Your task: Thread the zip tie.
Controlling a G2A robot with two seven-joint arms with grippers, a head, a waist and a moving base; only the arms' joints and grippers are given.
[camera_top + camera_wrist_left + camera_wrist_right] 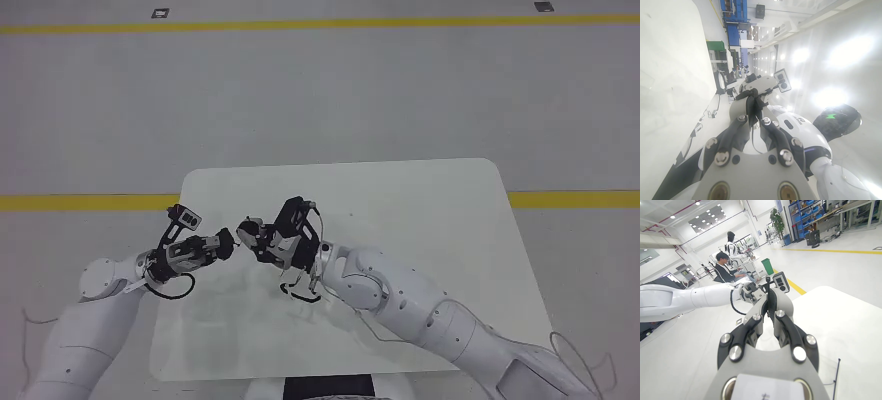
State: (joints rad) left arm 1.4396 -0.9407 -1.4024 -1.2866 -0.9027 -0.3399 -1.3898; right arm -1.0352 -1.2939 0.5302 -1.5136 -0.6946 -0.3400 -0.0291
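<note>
My right claw (769, 308) is pinched shut on a black zip tie (768, 285), its head poking past the fingertips. My left claw (753, 104) looks closed too, though I cannot tell on what. The two meet tip to tip left of centre over the tabletop (420, 200). A second zip tie (836, 370) lies on it.

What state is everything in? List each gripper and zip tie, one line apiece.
Right gripper: shut on a zip tie standing head up.
Left gripper: shut, tip to tip with the right.
Second zip tie: lying loose on the table.
</note>
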